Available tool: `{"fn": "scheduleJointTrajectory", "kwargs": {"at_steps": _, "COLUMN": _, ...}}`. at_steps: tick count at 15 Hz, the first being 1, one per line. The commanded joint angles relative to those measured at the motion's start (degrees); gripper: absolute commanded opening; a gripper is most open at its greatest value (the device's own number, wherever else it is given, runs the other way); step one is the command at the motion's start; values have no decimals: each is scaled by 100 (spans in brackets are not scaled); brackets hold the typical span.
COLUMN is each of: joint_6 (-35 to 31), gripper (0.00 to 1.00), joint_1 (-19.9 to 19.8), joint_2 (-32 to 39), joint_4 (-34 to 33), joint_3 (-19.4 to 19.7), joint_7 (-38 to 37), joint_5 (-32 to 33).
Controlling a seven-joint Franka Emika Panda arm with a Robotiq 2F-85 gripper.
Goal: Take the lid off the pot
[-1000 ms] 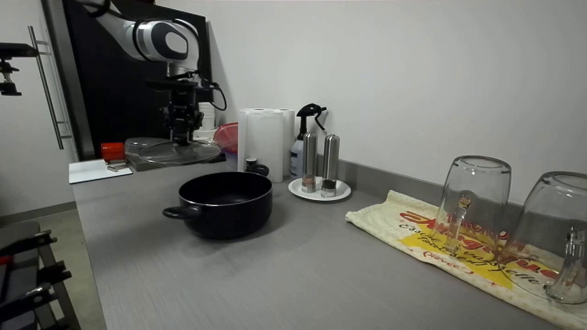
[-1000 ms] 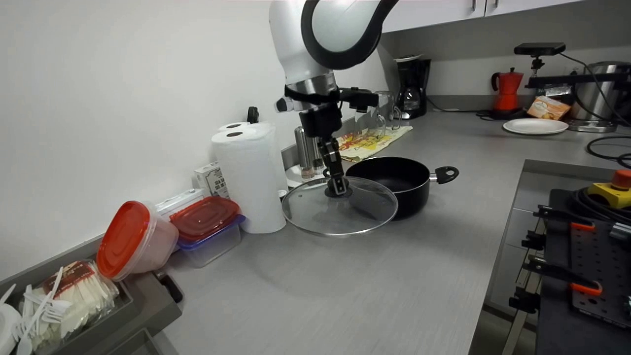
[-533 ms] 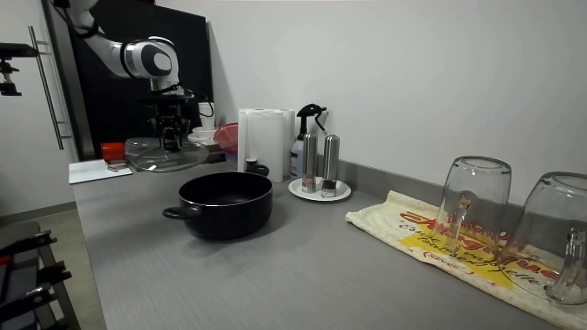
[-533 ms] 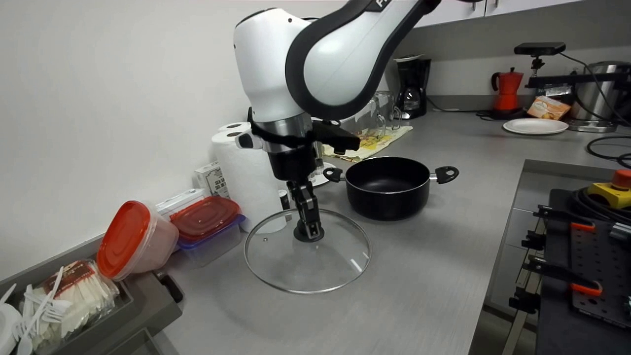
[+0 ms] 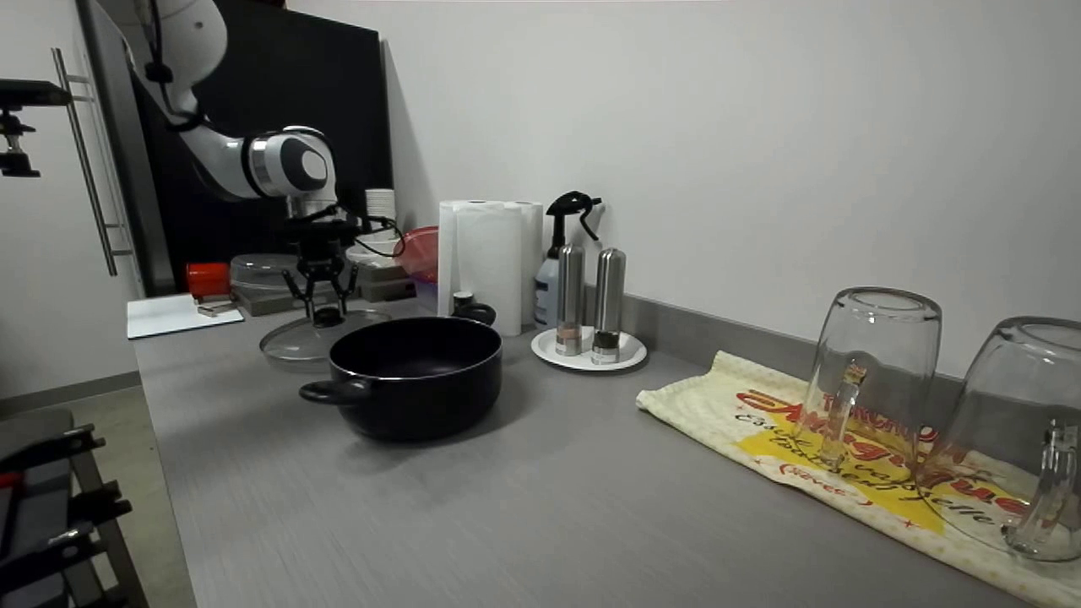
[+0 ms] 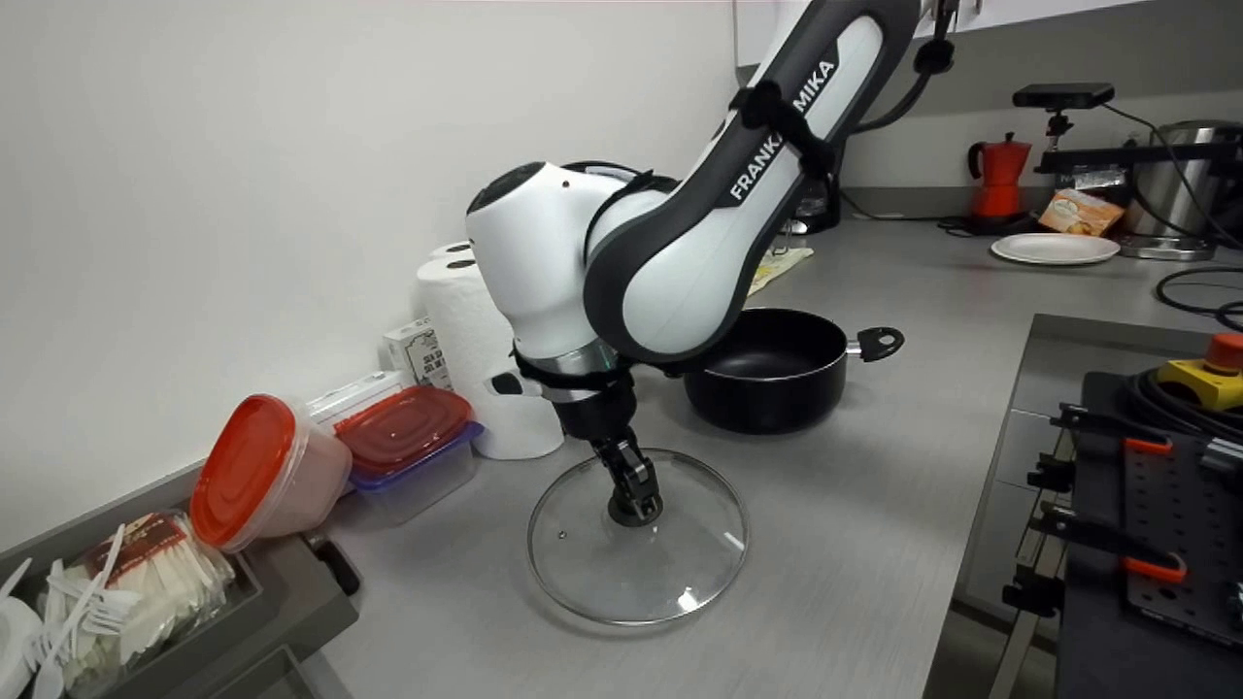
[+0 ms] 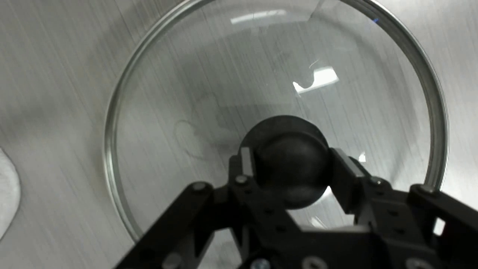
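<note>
The lid is clear glass with a metal rim and a black knob. It lies level beside the pot in both exterior views point(image 5: 291, 342) point(image 6: 680, 578) and fills the wrist view point(image 7: 175, 93). Its rim is at or just above the counter; I cannot tell if it touches. My gripper point(image 6: 636, 500) points down with a finger on each side of the knob point(image 7: 293, 157), and both pads appear to touch it. The gripper also shows behind the pot in an exterior view point(image 5: 326, 309). The black pot point(image 5: 422, 401) stands uncovered, its inside visible; it also shows beyond the arm point(image 6: 767, 398).
Paper towel rolls point(image 6: 490, 408) and plastic containers point(image 6: 418, 485) stand along the wall beside the lid. A cutlery tray point(image 6: 243, 602) is at the near corner. Two mills point(image 5: 608, 304) stand on a white plate. Glass mugs point(image 5: 878, 380) stand on a cloth point(image 5: 718, 397).
My gripper has carried the lid away from the pot and lowered it to counter level. The arm has come down with it. The pot has not moved.
</note>
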State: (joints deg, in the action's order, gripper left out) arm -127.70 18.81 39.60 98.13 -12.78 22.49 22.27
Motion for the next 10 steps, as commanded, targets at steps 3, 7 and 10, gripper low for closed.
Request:
{"fn": "scheduleJointTrajectory", "kwargs": {"at_steps": 3, "joint_6": 198, "gripper": 25, "joint_1": 69, "joint_2": 353, "joint_4": -376, "joint_3": 121, "joint_7": 270, "joint_5": 261}}
{"fn": "scheduleJointTrajectory", "kwargs": {"at_steps": 7, "joint_6": 284, "gripper": 25, "joint_1": 47, "joint_2": 373, "joint_4": -391, "joint_3": 114, "joint_7": 369, "joint_5": 232}}
{"fn": "scheduleJointTrajectory", "kwargs": {"at_steps": 10, "joint_6": 141, "gripper": 50, "joint_1": -7, "joint_2": 270, "joint_4": -217, "joint_3": 60, "joint_7": 256, "joint_5": 117}}
